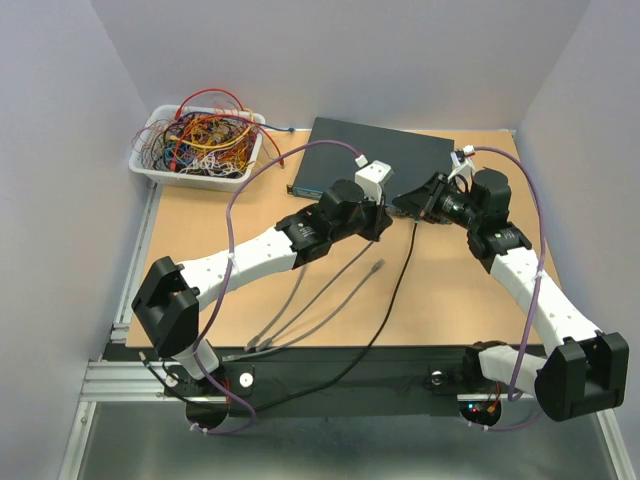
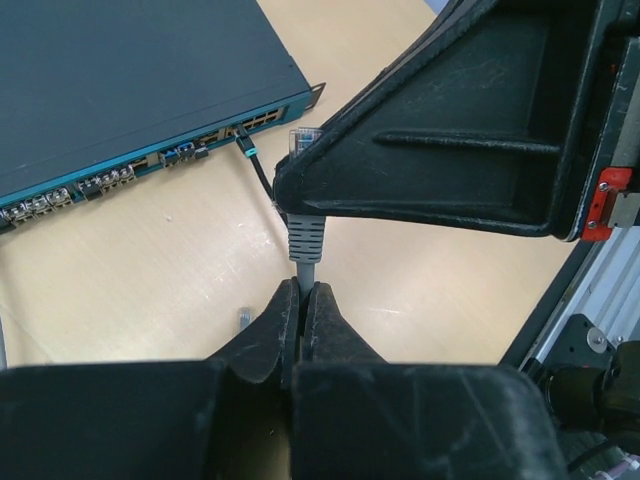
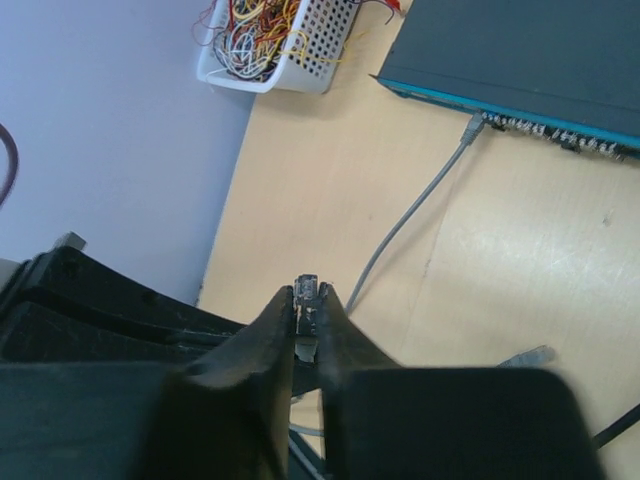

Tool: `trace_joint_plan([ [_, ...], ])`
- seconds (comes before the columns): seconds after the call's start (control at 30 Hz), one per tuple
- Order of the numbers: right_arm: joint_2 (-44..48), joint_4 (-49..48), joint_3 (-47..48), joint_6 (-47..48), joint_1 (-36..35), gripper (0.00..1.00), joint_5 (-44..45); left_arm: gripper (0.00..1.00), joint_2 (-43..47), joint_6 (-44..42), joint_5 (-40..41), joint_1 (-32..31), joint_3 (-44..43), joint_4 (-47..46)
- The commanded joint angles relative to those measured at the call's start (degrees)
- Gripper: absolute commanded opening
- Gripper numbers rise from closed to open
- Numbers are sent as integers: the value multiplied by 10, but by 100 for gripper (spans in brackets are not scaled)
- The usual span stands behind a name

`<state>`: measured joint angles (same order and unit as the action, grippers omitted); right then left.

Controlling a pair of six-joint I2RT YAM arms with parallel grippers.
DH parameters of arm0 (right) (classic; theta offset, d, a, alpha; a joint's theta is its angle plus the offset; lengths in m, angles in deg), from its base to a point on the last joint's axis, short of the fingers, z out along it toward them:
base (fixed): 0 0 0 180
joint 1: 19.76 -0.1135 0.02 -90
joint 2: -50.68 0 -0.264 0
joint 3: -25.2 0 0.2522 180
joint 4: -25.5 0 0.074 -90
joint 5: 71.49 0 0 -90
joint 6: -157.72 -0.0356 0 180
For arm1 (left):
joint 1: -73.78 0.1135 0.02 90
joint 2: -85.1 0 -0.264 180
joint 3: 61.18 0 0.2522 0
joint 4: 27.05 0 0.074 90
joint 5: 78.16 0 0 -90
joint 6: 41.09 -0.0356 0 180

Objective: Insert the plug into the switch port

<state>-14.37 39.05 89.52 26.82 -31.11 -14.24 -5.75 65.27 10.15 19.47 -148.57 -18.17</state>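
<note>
On the table (image 1: 450, 300), the switch (image 1: 400, 155) is seen at upper centre of the top view. Just below it, the left gripper (image 2: 300, 295) is clamped on the grey cable (image 2: 305, 272) beneath the plug (image 2: 307, 238), whose tip is pinched by the right gripper (image 3: 307, 305).

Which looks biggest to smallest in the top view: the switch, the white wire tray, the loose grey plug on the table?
1. switch, largest.
2. white wire tray, clearly smaller.
3. loose grey plug, by far the smallest.
</note>
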Motion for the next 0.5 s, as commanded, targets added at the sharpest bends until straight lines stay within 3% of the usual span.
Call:
trace_joint_plan([
  [0.0,15,-22,33,7,-4,28,-4,0,16,-6,5,-4,7,-4],
  [0.03,19,-21,34,10,-4,63,-5,0,19,-5,3,-4,7,-4],
  [0.13,36,-16,39,23,-4,100,-4,0,30,3,-19,0,4,-10],
  [0.27,71,-16,29,45,-4,100,-8,0,59,49,-97,35,21,-54],
  [0.33,89,-16,23,51,-4,100,-6,0,85,111,-179,76,60,-101],
  [0.37,103,-17,16,54,-4,100,-6,0,95,165,-239,89,80,-172],
  [0.47,120,-18,9,51,-3,94,-6,0,118,237,-302,133,138,-295],
])
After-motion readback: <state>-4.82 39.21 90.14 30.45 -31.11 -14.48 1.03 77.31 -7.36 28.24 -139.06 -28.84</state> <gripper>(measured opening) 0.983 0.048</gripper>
